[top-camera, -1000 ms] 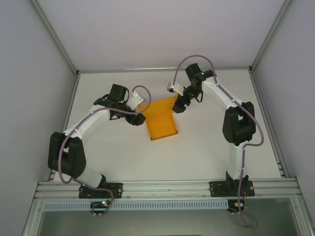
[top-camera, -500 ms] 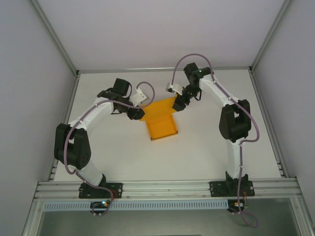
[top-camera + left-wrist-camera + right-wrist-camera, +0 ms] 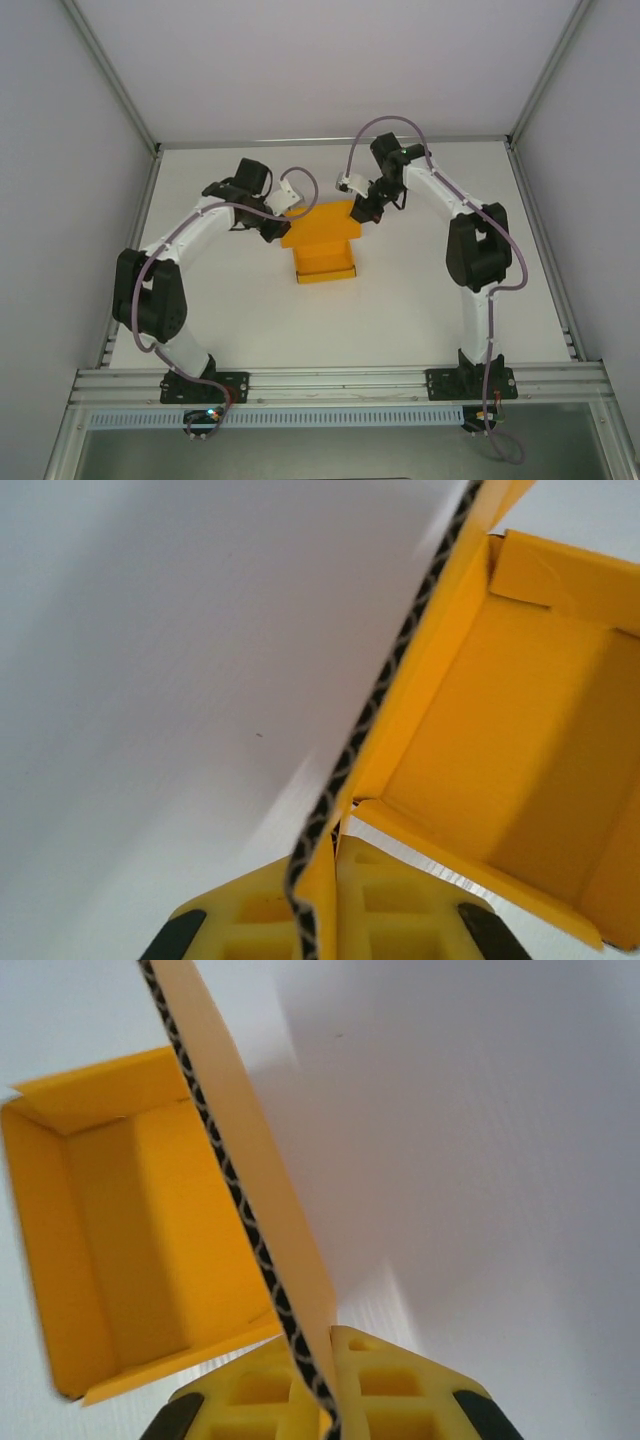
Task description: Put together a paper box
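Note:
The orange-yellow paper box [image 3: 323, 247] sits mid-table, its tray open toward the near side and its lid flap raised at the far end. My left gripper [image 3: 283, 229] is shut on the flap's left edge. My right gripper [image 3: 361, 211] is shut on the flap's right edge. In the left wrist view the flap's corrugated edge [image 3: 362, 730] runs up from between my yellow fingers [image 3: 400, 910], with the box's hollow [image 3: 510, 750] to the right. In the right wrist view the flap edge [image 3: 250, 1230] rises from the fingers [image 3: 400, 1390], and the tray [image 3: 130, 1220] lies to the left.
The white table [image 3: 440, 300] is walled by white panels with metal posts [image 3: 110, 75] at the back corners. An aluminium rail [image 3: 340, 382] carries both arm bases along the near edge.
Both grippers have closed on the flap. The box has shifted slightly left and squared up with the table. The left arm's elbow has moved inward.

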Available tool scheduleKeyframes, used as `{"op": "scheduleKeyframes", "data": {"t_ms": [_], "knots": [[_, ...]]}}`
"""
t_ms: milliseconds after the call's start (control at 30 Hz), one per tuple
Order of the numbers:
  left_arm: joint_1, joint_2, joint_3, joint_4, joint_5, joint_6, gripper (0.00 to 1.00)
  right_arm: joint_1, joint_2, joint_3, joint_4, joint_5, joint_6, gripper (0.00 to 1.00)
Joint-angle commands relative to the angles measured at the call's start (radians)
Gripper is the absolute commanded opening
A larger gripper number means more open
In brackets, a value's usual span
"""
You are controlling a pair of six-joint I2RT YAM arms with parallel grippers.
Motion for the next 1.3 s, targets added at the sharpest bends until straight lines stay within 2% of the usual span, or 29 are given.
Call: {"op": "scheduleKeyframes", "data": {"t_ms": [0, 100, 133, 267, 333, 400, 433, 500, 567, 633, 733, 933, 1033, 1267], "knots": [[-0.029, -0.007, 0.025, 0.036, -0.187, -0.103, 0.04, 0.029, -0.112, -0.125, 0.221, 0.258, 0.194, 0.00], [-0.059, -0.025, 0.016, 0.104, -0.288, -0.234, 0.07, 0.055, -0.212, -0.241, 0.391, 0.393, 0.392, 0.00], [-0.073, -0.027, 0.020, 0.117, -0.338, -0.282, 0.05, 0.072, -0.241, -0.279, 0.453, 0.458, 0.463, 0.00], [-0.113, -0.020, 0.079, 0.129, -0.559, -0.524, 0.00, 0.179, -0.326, -0.379, 0.596, 0.842, 0.729, 0.00], [-0.116, -0.021, 0.091, 0.152, -0.570, -0.639, 0.00, 0.220, -0.321, -0.371, 0.569, 1.006, 0.941, 0.00], [-0.120, -0.020, 0.080, 0.206, -0.559, -0.703, 0.00, 0.244, -0.296, -0.354, 0.532, 1.089, 1.133, 0.00], [-0.121, -0.014, 0.078, 0.223, -0.591, -0.746, 0.02, 0.255, -0.282, -0.347, 0.515, 1.129, 1.229, 0.00], [-0.122, 0.008, 0.092, 0.224, -0.623, -0.827, 0.00, 0.274, -0.255, -0.332, 0.510, 1.173, 1.387, 0.00], [-0.124, 0.024, 0.090, 0.246, -0.604, -0.880, 0.00, 0.282, -0.237, -0.324, 0.516, 1.195, 1.537, 0.03], [-0.132, 0.032, 0.076, 0.275, -0.603, -0.926, 0.00, 0.284, -0.236, -0.324, 0.537, 1.219, 1.672, 0.02], [-0.148, 0.043, 0.045, 0.323, -0.609, -0.963, 0.00, 0.288, -0.240, -0.343, 0.631, 1.198, 1.735, 0.00], [-0.173, 0.057, -0.006, 0.374, -0.618, -0.993, 0.00, 0.290, -0.187, -0.327, 0.588, 1.202, 1.818, 0.00], [-0.184, 0.061, -0.041, 0.436, -0.610, -0.982, 0.00, 0.307, -0.187, -0.403, 0.715, 1.229, 1.776, 0.05], [-0.198, 0.067, -0.158, 0.557, -0.559, -0.929, 0.01, 0.314, -0.189, -0.516, 0.816, 1.228, 1.637, 0.04]]}}
